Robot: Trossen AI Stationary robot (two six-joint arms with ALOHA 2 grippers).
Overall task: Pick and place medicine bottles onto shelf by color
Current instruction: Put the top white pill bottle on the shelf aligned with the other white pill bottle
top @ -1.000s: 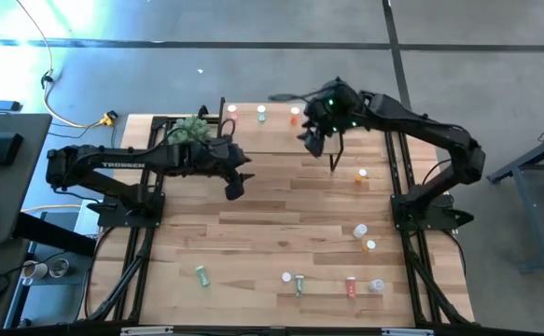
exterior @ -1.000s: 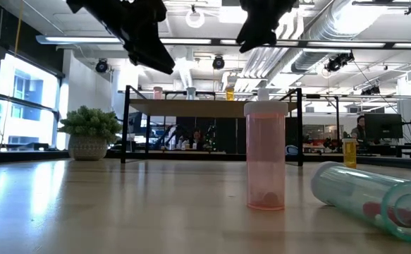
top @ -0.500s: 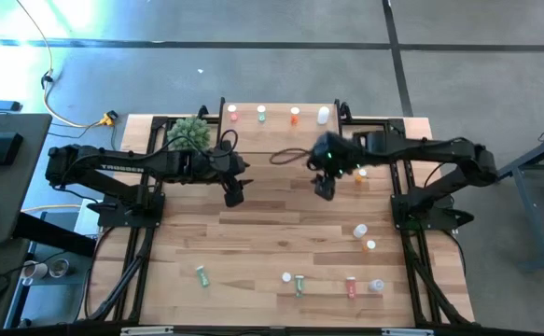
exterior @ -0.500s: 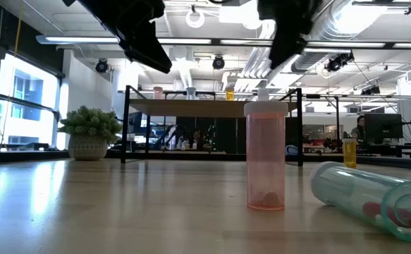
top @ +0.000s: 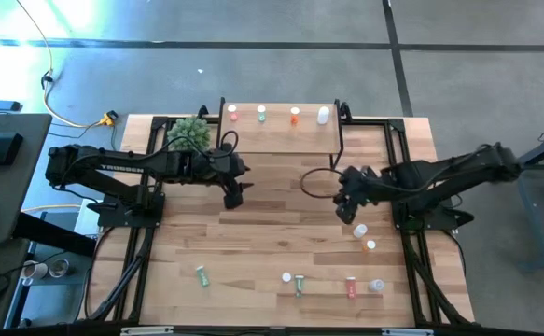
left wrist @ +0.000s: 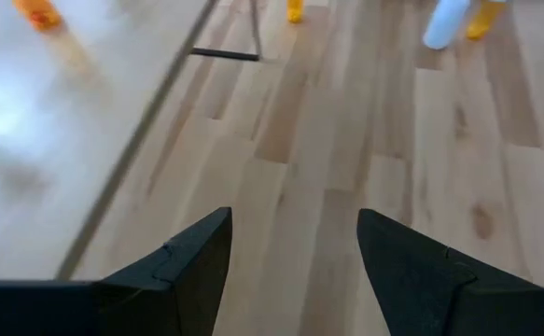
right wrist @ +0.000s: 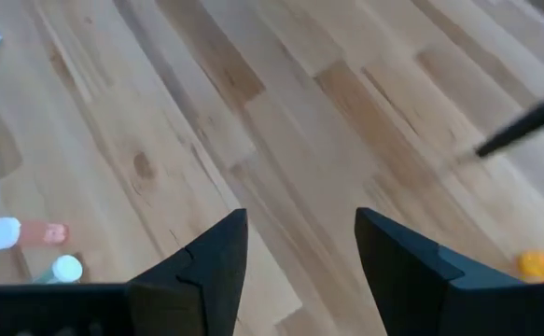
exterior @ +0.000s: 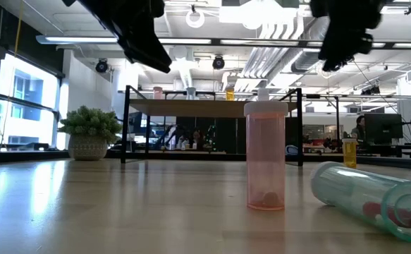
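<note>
Both sets of jaws are partly open with nothing between them. Left gripper [top: 235,197] hangs over bare planks in front of the shelf [top: 281,140], right gripper [top: 347,211] hovers just beside a white-capped bottle [top: 359,230] and an orange one [top: 369,246]. Table [top: 253,252] is slatted wood, a little potted plant [top: 190,133] sits at the back left. Room behind is an open office with exposed ducts. On the shelf: pink bottle [top: 233,115], green bottle [top: 261,114], orange bottle [top: 295,115] and white bottle [top: 323,115] in a row. Near the front edge a pink vial [exterior: 264,157] stands upright with something small at its bottom, and a green vial [exterior: 369,195] lies on its side.
</note>
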